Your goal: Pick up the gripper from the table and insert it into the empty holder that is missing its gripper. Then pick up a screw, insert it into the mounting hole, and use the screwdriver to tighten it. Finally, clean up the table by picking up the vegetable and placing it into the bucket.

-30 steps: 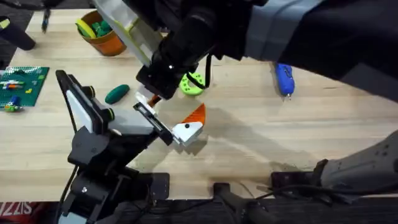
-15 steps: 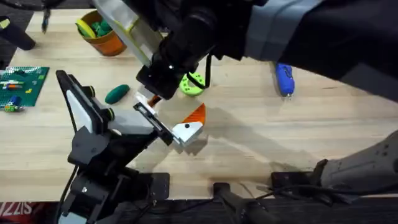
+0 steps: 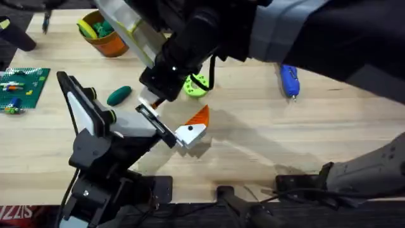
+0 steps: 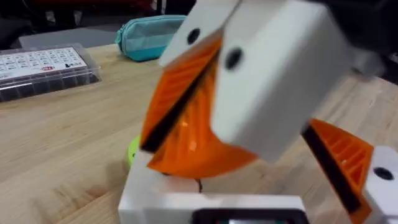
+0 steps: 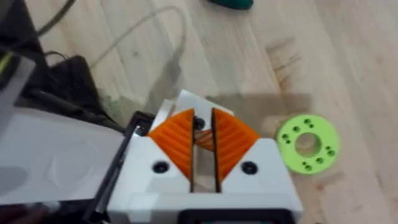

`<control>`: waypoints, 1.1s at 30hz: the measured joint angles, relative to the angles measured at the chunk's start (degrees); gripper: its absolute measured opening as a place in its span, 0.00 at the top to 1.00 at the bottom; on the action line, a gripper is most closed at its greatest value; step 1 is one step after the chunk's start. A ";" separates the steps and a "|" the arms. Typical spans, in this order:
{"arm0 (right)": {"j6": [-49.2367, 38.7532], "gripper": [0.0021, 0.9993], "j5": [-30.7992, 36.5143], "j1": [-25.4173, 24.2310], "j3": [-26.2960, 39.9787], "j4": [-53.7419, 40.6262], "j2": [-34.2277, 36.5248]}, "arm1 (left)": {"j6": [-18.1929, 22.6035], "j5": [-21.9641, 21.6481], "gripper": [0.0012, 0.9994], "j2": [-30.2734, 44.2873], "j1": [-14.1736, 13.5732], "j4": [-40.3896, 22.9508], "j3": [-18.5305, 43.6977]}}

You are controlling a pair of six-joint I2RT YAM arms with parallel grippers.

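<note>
The right claw (image 3: 154, 99) is being held low over the black holder (image 3: 155, 125) of the arm stand (image 3: 95, 136); in the right wrist view its orange pads (image 5: 177, 142) are being kept almost together on the loose white and orange gripper finger. The left claw is open and empty. The vegetable (image 3: 119, 95) is being left on the worktop (image 3: 266, 136), near the bucket (image 3: 103, 35). The screwdriver (image 3: 289, 80) is being left well apart.

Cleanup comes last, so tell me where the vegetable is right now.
In the overhead view the dark green vegetable lies on the table left of centre, below the orange bucket and just beyond the stand's green knobs.
</note>
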 joint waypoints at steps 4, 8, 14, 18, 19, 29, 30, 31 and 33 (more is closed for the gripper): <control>-0.25 0.58 0.45 -0.18 0.00 -0.09 0.00 | 0.02 0.00 0.01 -0.02 0.00 0.02 0.00; -0.37 0.39 1.08 -0.36 0.00 -0.05 0.00 | 0.01 -0.05 0.01 0.00 0.00 0.02 0.00; -0.25 0.22 2.07 -0.83 0.00 -0.04 0.00 | 0.02 -0.24 0.01 0.00 0.00 0.02 0.00; -0.23 0.17 2.40 -1.05 0.00 -0.01 -0.02 | 0.00 -0.27 0.01 0.00 0.00 0.00 0.00; -0.23 0.16 2.47 -1.05 0.00 0.07 -0.02 | 0.00 -0.28 0.01 0.00 0.00 0.00 0.00; -0.25 0.12 2.49 -0.98 0.00 1.66 -0.68 | 0.08 -0.35 0.01 0.00 0.00 0.04 0.00; -0.23 0.12 2.32 -0.98 0.00 1.85 -0.99 | 0.08 -0.30 0.01 -0.02 0.00 0.02 0.00; -0.25 0.11 2.16 -0.98 0.00 2.02 -1.39 | 0.09 -0.26 0.01 -0.02 0.00 0.02 0.00; -0.23 0.11 1.88 -1.06 0.00 2.41 -2.33 | 0.11 -0.24 0.01 -0.02 0.00 0.02 0.00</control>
